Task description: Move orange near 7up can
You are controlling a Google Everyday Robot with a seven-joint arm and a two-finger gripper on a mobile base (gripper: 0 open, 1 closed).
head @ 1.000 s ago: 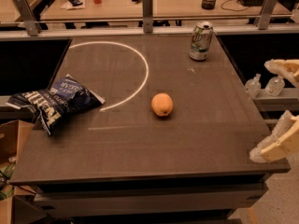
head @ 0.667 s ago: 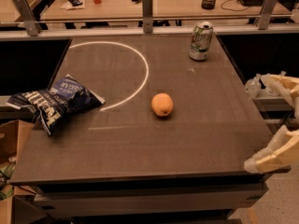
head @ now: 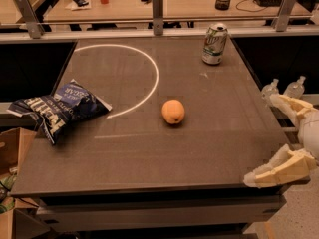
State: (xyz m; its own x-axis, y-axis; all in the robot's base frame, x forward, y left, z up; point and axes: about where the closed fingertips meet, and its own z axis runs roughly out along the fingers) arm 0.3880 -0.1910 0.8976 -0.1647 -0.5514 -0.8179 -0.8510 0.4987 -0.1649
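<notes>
Since the earlier frames the gripper has sunk lower beside the table's front right corner, fingers spread wide, holding nothing. Bare tabletop separates it from the orange, round and matte, near mid-table. Well apart, the 7up can stands upright by the far right edge.

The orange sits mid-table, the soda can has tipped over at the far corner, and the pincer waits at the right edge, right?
Not quite: the camera view shows the 7up can standing upright at the far right corner. The orange does lie in the middle of the table, and the open, empty pincer is at its right edge.
</notes>
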